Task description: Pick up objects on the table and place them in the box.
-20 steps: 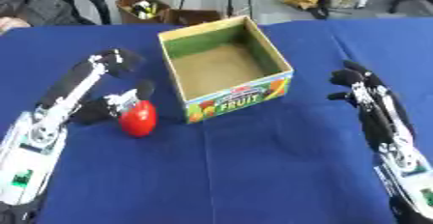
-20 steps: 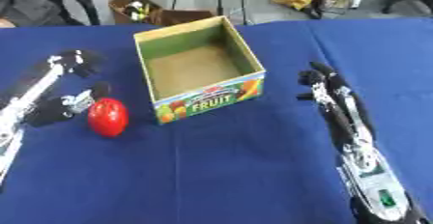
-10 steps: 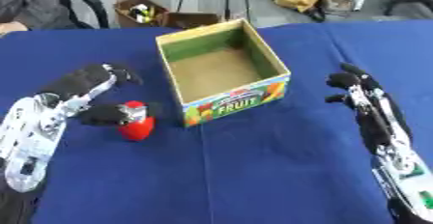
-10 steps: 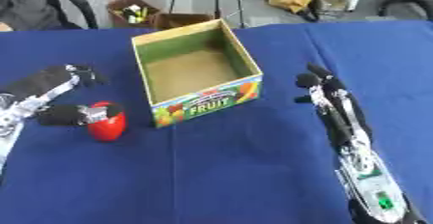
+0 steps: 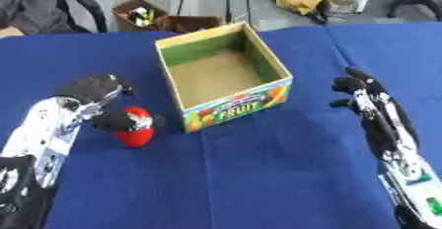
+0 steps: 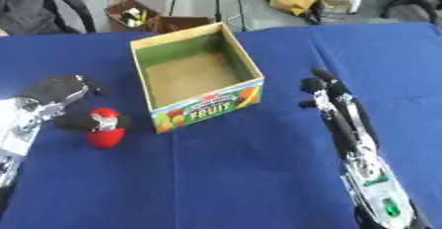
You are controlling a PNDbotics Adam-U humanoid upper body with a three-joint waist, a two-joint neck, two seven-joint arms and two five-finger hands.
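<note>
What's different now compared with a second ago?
The left hand has moved down onto the red object, its thumb now against the object's top; whether it grips is unclear. The object sits on the table at about the same spot, left of the box. The box is still empty, and the right hand still rests open to its right.

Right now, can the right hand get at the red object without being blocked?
Probably not directly: the box stands between the right hand and the red object, and the left hand is already on that object.
</note>
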